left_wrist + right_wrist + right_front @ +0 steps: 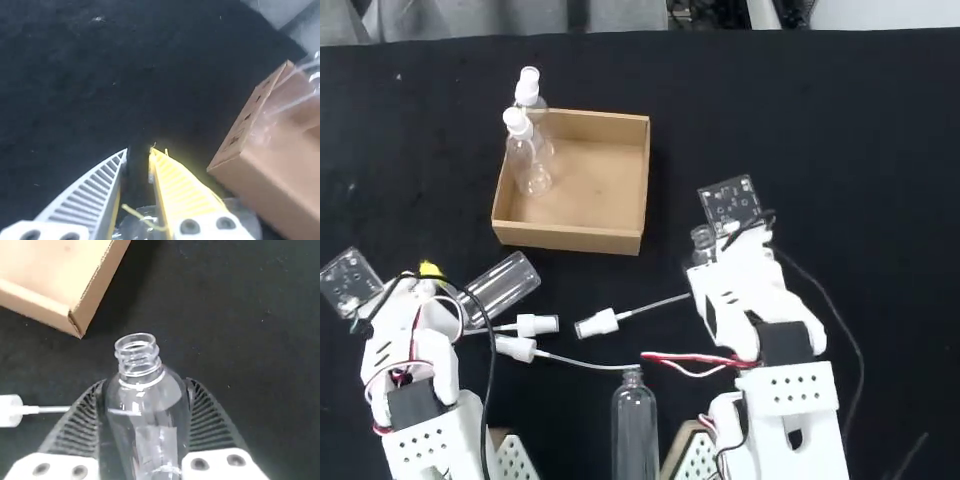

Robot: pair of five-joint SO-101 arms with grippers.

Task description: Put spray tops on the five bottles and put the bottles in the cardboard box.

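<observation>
Bottles first, from the left. The left gripper (137,157) sits low at the lower left of the high view, its white and yellow fingers drawn to a narrow gap with only black table (840,120) showing between the tips. Just right of it a lying bottle (502,283) rests on its side, slanting up toward the box (570,238).

On to the box, left of centre in the upper half: two capped bottles are at its upper left corner. The near capped bottle (532,165) leans on the left wall inside. The far capped bottle (528,88) stands at the back corner, and I can't tell whether it is inside the wall or just behind it.

Below the box, three loose spray tops lie on the table. The first top (538,324) and the second top (517,348) are close together, and the third top (598,324) is just to their right, its tube running toward the right arm. At the bottom centre an open bottle (634,425) has no top, and the second top's tube curves close past its neck.

Right of centre, the right gripper (146,384) is clamped round a held bottle (137,352), neck bare and pointing toward the box corner. A red wire (690,362) loops across the table by that arm's base.
</observation>
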